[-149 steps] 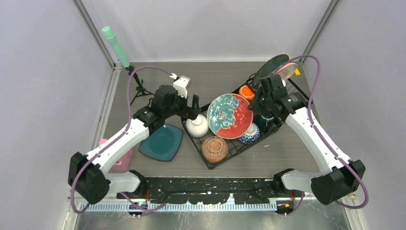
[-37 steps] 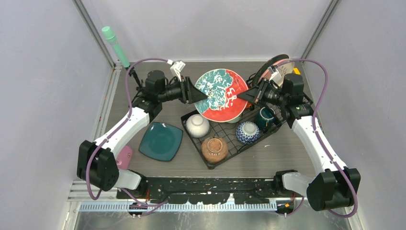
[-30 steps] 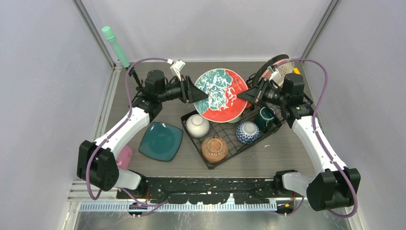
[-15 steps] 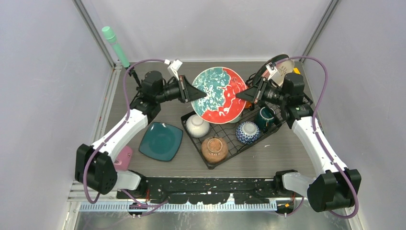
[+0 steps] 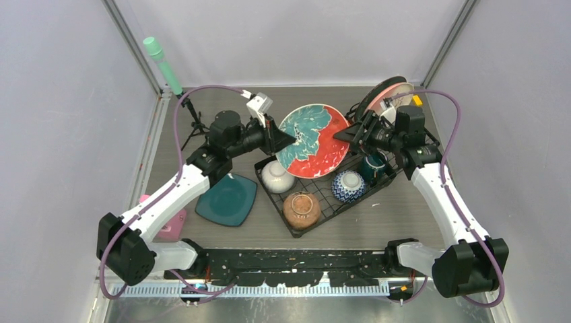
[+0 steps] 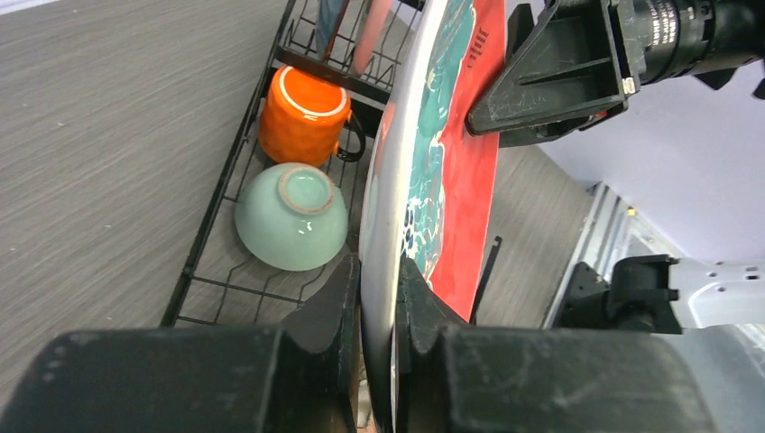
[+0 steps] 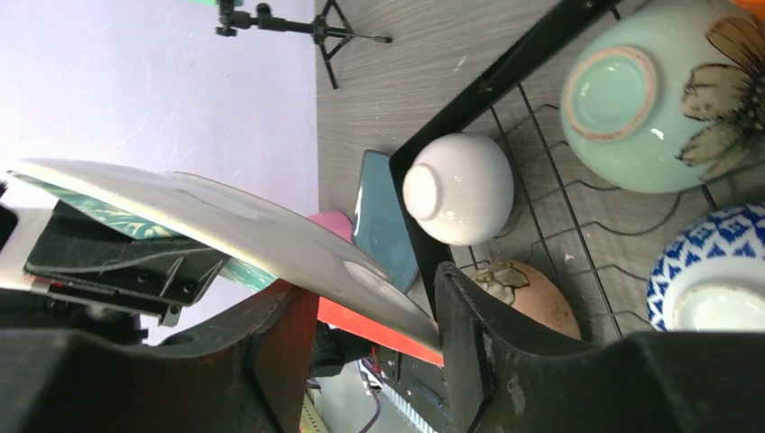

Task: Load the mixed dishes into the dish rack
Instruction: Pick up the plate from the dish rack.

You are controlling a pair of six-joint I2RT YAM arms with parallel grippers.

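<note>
A red and teal patterned plate [image 5: 314,140] hangs tilted above the black wire dish rack [image 5: 322,204]. My left gripper [image 5: 286,140] is shut on its left rim; in the left wrist view both fingers [image 6: 377,271] press that plate [image 6: 433,162] edge-on. My right gripper [image 5: 342,134] is at the plate's right rim with its jaws open. In the right wrist view the plate's rim [image 7: 207,216] lies loosely between them [image 7: 374,307]. The rack holds white [image 5: 278,176], brown [image 5: 301,209] and blue-patterned [image 5: 349,186] bowls, a dark teal mug [image 5: 372,166], an orange mug [image 6: 302,115] and a mint-green bowl [image 6: 293,216].
A dark plate [image 5: 374,97] and a pink plate [image 5: 398,96] stand upright in the rack's far slots. A teal square plate [image 5: 229,199] lies on the table left of the rack, with a small pink cup [image 5: 168,225] nearer the left arm. A mint-green cylinder on a tripod [image 5: 161,60] stands back left.
My left gripper closed on the plate's left rim, then my right gripper opened and let go. The plate has tipped more steeply and shifted slightly right.
</note>
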